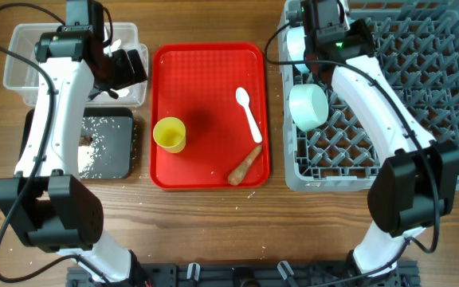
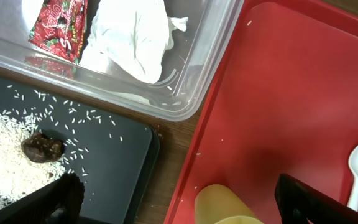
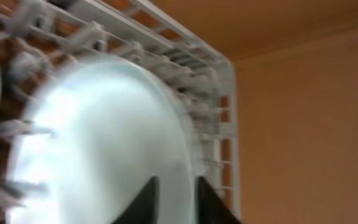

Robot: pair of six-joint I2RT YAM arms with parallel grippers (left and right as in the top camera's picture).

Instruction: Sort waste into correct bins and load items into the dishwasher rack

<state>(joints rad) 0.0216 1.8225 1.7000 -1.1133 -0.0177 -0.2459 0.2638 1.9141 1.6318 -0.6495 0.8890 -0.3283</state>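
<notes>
Overhead: the dishwasher rack lies right of the red tray. Inside it the right tool opens to let go of the light blue plate, near a bowl. Left of the red tray, the clear tub holds wrapper and tissue, and the black tray holds rice. On the red tray lie cup, spoon and stick. The left tool gapes wide at its left edge.

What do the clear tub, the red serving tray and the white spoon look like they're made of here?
Clear tub: likely thin transparent plastic, glossy; the snack wrapper shows through its wall. Red serving tray: probably moulded plastic, smooth, slight sheen, rounded raised rim. White spoon: seemingly plastic, opaque, matte, one thin piece.
</notes>
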